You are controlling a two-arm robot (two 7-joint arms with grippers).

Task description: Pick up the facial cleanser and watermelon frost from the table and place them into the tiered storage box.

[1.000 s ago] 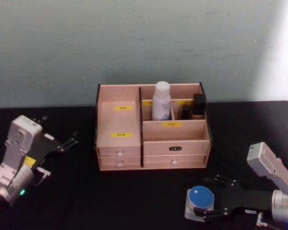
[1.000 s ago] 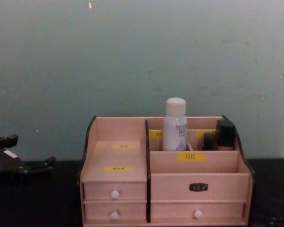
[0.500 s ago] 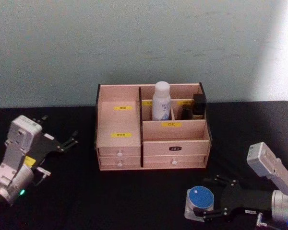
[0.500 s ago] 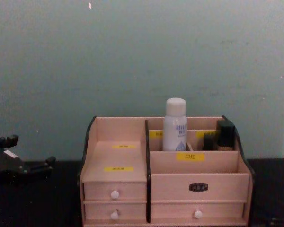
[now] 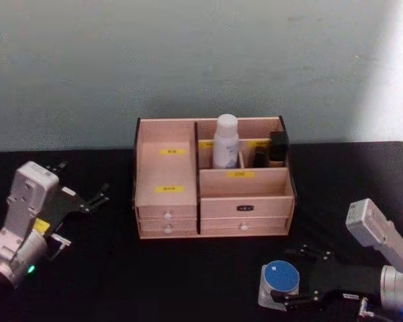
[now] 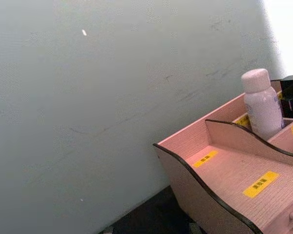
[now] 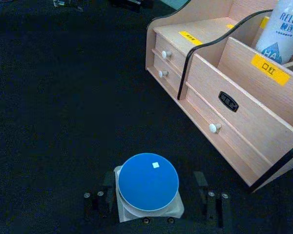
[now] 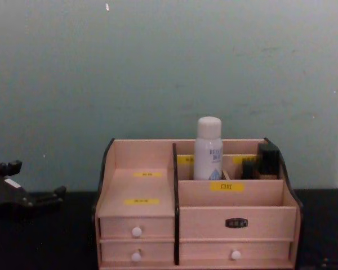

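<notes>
The tiered storage box (image 5: pixel 168 178) stands at the middle of the black table, also seen as the box (image 8: pixel 236 194) in the chest view. A white bottle, the facial cleanser (image 5: pixel 226 141), stands upright in a back compartment. The watermelon frost (image 5: pixel 281 278), a small pale container with a round blue lid, sits on the table in front of the box, to the right. My right gripper (image 7: pixel 154 191) is open and straddles it, one finger on each side at table level. At the table's left my left gripper (image 5: pixel 82 177) hangs open and holds nothing.
A black item (image 5: pixel 277 147) stands in the box's back right compartment beside the bottle. The box's left stepped tiers (image 6: pixel 234 175) hold nothing. Black tabletop (image 7: pixel 49 97) lies bare between the blue-lidded container and the box's drawers. A pale wall is behind.
The right gripper has stayed in place around the blue-lidded container. The left arm, the box and the bottle have not moved.
</notes>
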